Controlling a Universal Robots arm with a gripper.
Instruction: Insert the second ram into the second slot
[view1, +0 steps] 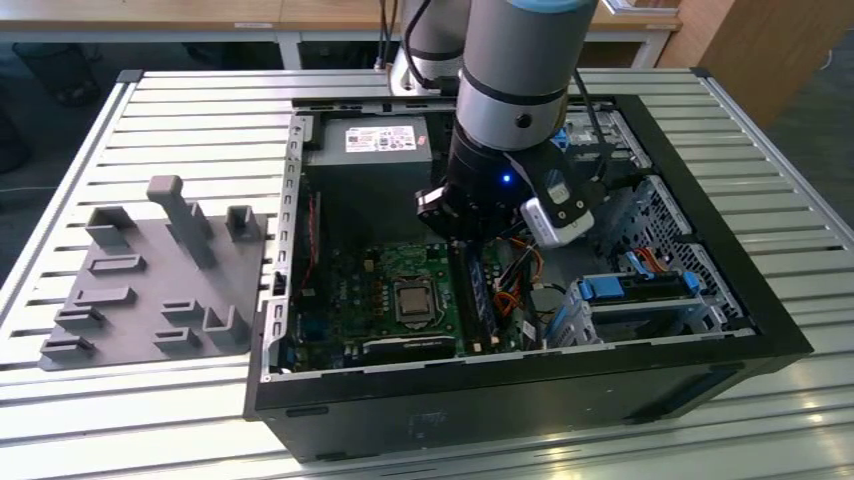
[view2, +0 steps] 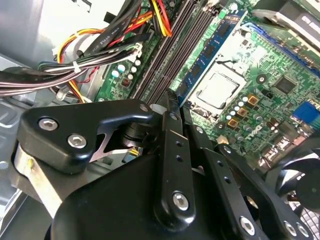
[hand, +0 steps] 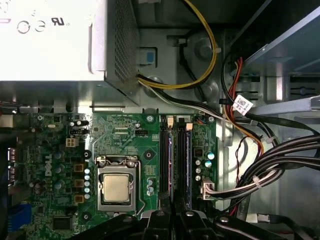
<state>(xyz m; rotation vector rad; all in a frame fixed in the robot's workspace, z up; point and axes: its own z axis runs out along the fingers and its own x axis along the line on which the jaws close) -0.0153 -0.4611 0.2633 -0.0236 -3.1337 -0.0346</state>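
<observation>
one arm (view1: 514, 90), one gripper (hand: 173, 216) low inside the black case (view1: 534, 420); cannot tell if it clamps. second ram (view2: 210, 50), one thin dark-blue strip with chips, stands on edge along a slot beside the square metal cpu socket (hand: 117, 187), near end at the gripper.

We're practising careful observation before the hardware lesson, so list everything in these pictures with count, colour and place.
table: one, silver slats, under everything
computer case: one, black, open, on the table
fixture tray: one, grey, on the table, exterior view's left of the case
power supply: one, grey, inside the case
motherboard: one, green, inside the case
processor socket: one, silver, on the motherboard
memory stick: one, dark blue, in a slot beside the processor socket
cables: several, black, yellow, red, inside the case
robot arm: one, grey, reaching into the case
gripper: one, black, over the motherboard, in line with the memory stick
</observation>
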